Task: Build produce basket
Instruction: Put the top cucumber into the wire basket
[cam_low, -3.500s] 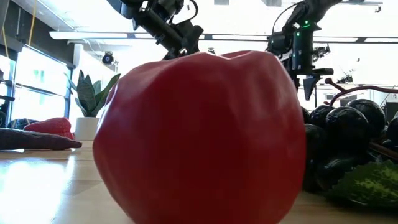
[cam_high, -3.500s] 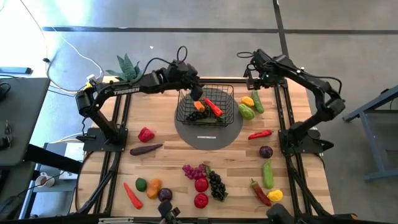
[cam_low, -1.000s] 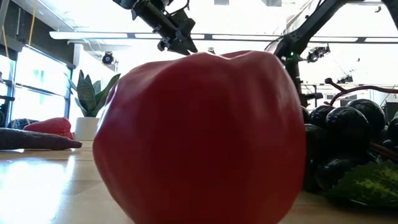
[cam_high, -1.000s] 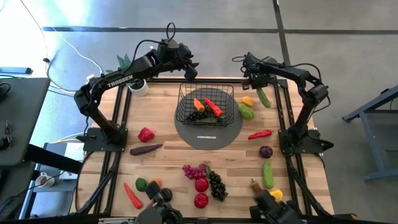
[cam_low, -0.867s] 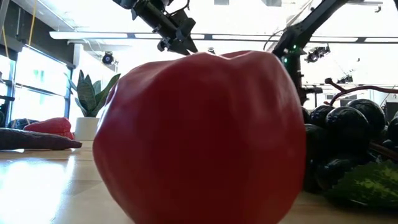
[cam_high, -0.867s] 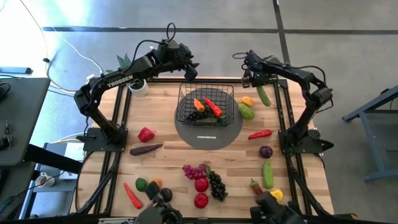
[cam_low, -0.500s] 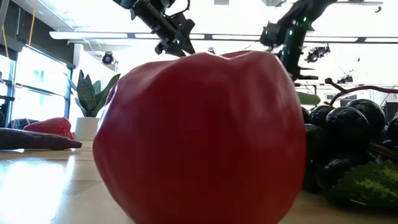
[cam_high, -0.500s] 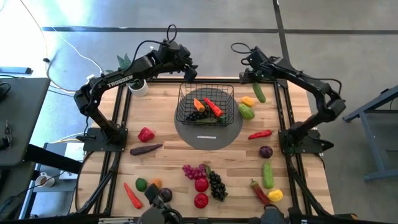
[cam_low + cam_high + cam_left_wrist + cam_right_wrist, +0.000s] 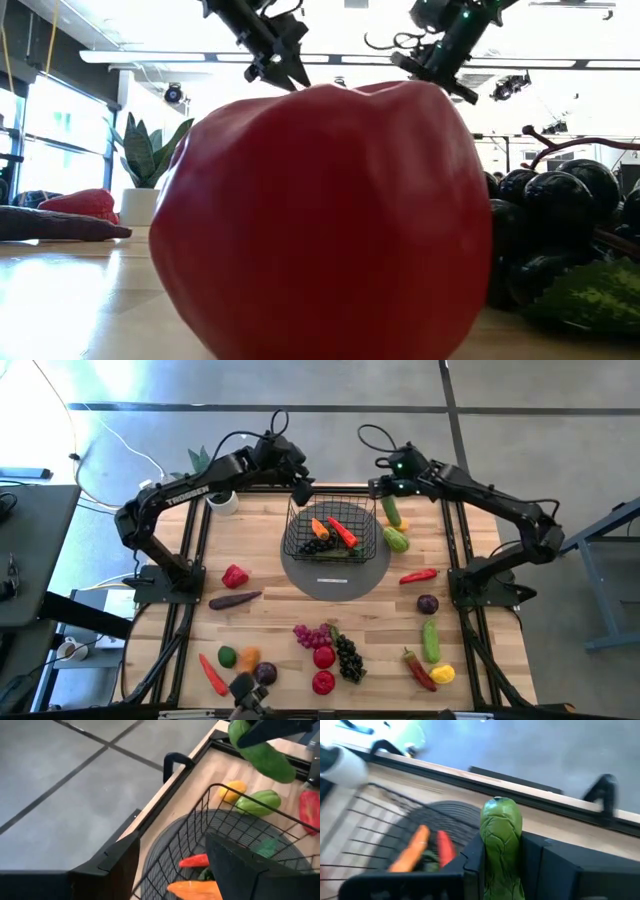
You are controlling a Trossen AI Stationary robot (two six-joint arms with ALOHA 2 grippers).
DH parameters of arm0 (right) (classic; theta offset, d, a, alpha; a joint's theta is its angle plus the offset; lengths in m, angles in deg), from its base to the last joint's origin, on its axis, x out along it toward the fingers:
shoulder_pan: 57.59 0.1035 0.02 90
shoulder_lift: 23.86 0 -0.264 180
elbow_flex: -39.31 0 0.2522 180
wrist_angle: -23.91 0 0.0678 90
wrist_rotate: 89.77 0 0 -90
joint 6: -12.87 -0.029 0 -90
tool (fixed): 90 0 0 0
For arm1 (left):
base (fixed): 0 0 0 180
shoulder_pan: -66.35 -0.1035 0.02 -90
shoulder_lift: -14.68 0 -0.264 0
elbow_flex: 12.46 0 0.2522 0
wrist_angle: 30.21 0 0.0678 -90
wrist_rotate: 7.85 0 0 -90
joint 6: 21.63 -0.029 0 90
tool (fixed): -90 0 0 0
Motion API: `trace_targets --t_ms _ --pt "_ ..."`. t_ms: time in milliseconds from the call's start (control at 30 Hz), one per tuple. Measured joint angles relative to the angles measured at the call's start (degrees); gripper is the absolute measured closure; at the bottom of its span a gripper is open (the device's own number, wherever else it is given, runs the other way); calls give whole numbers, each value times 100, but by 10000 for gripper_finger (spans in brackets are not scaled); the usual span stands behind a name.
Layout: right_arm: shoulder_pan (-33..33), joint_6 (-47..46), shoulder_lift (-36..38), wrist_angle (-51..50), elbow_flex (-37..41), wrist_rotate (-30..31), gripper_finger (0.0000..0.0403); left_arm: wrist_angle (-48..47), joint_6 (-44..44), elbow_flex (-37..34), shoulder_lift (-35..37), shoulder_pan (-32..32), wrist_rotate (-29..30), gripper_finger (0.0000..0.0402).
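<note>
I see the right gripper clamped on a green cucumber, held in the air just beside the basket's right far corner. The right wrist view confirms it: the cucumber stands upright between the fingers.

The left gripper hangs over the basket's left far corner, fingers apart and holding nothing.

The basket sits on a grey disc at the middle of the table. Inside lie a carrot, a red pepper and dark grapes.

Right of the basket: a yellow piece, mostly hidden under the cucumber, a green pepper and a red chili. Further toward the near edge on that side, a purple ball, a second cucumber, another chili and a yellow pepper.

Left of the basket: a red pepper and a purple eggplant. A potted plant stands at the far left corner.

Near the front edge, in line with the basket, a red apple fills the low view and blocks the basket from that camera; black grapes lie just beside it.
</note>
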Motion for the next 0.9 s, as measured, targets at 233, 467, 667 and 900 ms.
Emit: trace_targets --t_ms 233,467,667,900 --pt "416 -497 0 475 0 -17 350 -564 106 0 383 248 242 188" --pt "807 -1230 -2 698 0 337 350 -994 13 0 809 585 240 188" --pt "1185 -1668 -24 706 0 820 350 -1405 12 0 1032 884 240 188" --pt "1587 -2089 -420 701 0 1232 346 -1735 6 0 1036 1298 203 188"
